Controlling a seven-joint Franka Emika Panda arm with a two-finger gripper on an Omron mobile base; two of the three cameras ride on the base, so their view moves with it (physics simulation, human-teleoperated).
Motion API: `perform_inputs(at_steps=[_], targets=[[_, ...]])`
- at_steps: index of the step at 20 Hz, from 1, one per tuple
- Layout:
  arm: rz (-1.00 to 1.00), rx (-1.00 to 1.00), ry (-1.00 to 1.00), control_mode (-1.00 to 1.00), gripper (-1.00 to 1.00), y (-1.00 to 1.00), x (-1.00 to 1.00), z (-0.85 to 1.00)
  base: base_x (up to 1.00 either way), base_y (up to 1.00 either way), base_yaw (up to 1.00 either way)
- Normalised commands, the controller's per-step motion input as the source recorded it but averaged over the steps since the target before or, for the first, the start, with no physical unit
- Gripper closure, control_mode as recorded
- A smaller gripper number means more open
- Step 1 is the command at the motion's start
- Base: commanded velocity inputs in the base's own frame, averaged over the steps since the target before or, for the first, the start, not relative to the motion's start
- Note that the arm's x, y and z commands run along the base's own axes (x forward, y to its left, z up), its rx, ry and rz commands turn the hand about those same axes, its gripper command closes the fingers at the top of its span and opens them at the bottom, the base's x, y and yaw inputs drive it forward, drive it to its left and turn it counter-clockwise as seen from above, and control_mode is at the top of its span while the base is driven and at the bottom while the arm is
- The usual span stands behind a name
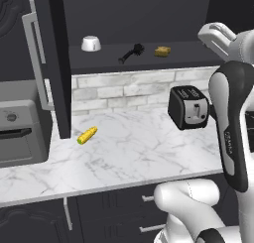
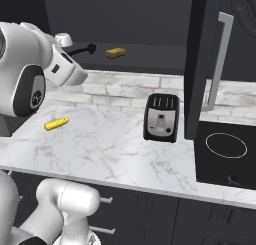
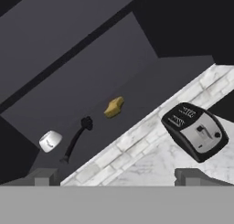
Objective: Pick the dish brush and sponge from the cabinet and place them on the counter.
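On the open cabinet [image 1: 54, 63] shelf I see a white bowl [image 1: 91, 43] at left, the dish brush [image 1: 131, 53] mid-shelf, the sponge [image 1: 162, 51] right of it. My gripper [image 3: 116, 175] hangs empty, fingers spread wide, above the counter [image 1: 124, 148] near the toaster [image 1: 188, 107].

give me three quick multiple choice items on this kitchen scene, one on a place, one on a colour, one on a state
1. Where is the sponge?
A on the counter
B on the cabinet shelf
C on the toaster

2. What colour is the brush?
A black
B white
C yellow

3. How is the end effector?
A shut on the brush
B shut on the sponge
C open, holding nothing

Answers: B, it lies on the shelf right of the brush; A, handle and head are all black; C, the hand view shows both fingertips wide apart with nothing between.
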Motion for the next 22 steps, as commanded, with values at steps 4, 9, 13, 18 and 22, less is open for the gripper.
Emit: perform_inputs(at_steps=[4,9,13,18,22], targets=[[0.01,0.0,0.01,-1.0,-1.0,0.0,0.29,-0.07,0.0,0.0,0.0],[0.01,0.0,0.0,-1.0,-1.0,0.0,0.27,-0.13,0.0,0.0,0.0],[0.01,0.0,0.0,-1.0,-1.0,0.0,0.25,-0.11,0.0,0.0,0.0],[0.0,0.0,0.0,-1.0,-1.0,0.0,0.28,-0.06,0.0,0.0,0.0],[0.0,0.0,0.0,-1.0,-1.0,0.0,0.23,0.0,0.0,0.0,0.0]])
